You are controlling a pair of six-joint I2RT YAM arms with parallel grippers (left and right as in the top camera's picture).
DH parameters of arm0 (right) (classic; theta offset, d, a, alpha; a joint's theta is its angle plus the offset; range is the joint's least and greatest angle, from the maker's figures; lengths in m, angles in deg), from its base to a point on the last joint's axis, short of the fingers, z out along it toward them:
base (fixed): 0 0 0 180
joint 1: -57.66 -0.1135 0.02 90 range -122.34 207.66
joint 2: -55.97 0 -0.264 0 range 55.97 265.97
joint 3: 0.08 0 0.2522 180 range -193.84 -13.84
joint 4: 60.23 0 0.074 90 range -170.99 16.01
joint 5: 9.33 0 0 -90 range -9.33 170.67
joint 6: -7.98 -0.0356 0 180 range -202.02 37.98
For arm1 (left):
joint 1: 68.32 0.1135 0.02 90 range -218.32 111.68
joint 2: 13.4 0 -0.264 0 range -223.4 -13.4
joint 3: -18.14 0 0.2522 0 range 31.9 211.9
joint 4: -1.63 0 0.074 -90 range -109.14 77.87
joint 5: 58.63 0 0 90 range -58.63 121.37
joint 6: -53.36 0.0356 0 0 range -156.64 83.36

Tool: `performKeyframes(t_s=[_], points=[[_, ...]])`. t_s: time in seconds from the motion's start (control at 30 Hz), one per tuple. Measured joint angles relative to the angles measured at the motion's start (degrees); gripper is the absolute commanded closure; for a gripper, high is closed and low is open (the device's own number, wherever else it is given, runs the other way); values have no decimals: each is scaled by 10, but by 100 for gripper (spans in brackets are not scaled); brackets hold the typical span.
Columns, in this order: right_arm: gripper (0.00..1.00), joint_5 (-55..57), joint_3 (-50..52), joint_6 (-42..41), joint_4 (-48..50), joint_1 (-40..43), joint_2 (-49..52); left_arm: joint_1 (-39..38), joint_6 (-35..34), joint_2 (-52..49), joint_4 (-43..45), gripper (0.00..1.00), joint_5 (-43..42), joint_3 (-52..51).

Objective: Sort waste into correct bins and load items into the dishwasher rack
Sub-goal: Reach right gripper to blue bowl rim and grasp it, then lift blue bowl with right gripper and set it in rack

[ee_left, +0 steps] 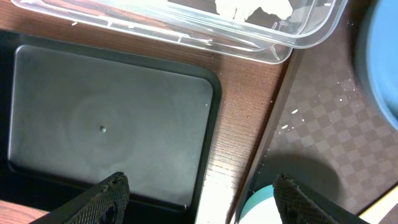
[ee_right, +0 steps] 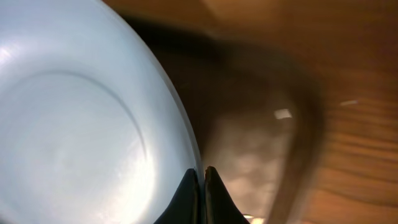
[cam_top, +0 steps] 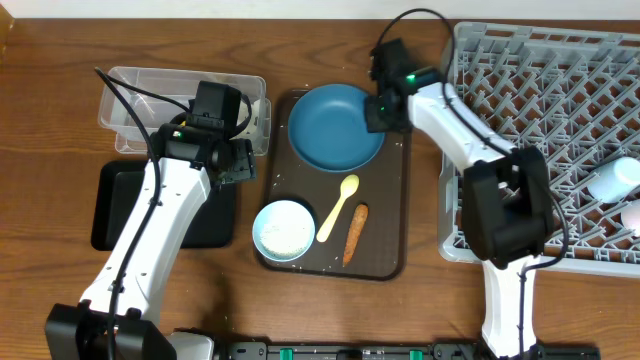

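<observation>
My right gripper (cam_top: 385,110) (ee_right: 203,171) is shut on the right rim of the dark blue plate (cam_top: 335,125) (ee_right: 74,124), which is being lifted off the back of the brown serving tray (cam_top: 390,235). On that tray lie the light blue bowl (cam_top: 283,230), the pale yellow spoon (cam_top: 338,208) and the orange carrot stick (cam_top: 355,232). My left gripper (cam_top: 235,165) (ee_left: 199,186) is open and empty, above the gap between the black tray (cam_top: 115,205) (ee_left: 112,124) and the bowl (ee_left: 264,205). The clear tub (cam_top: 120,100) (ee_left: 186,31) holds white tissue (ee_left: 255,7).
The grey dishwasher rack (cam_top: 560,120) fills the right side, with two cups (cam_top: 612,180) near its right edge. A few white rice grains (ee_left: 287,126) lie on the brown tray (ee_left: 323,124) near its left edge. The clear tub stands just behind the black tray.
</observation>
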Motion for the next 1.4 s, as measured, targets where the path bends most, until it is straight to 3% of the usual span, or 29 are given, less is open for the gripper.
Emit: performKeyframes(t_s=[0.37,0.6,0.97,1.4], points=[[99,71,-10,104,0,93,-185,0,0,0,5,23,0,0],[99,184,-17,174,8,152,-272,0,0,0,6,23,0,0],[99,435,-17,297,76,249,-277,0,0,0,11,23,0,0],[99,530,-17,404,209,356,-233,0,0,0,15,23,0,0]])
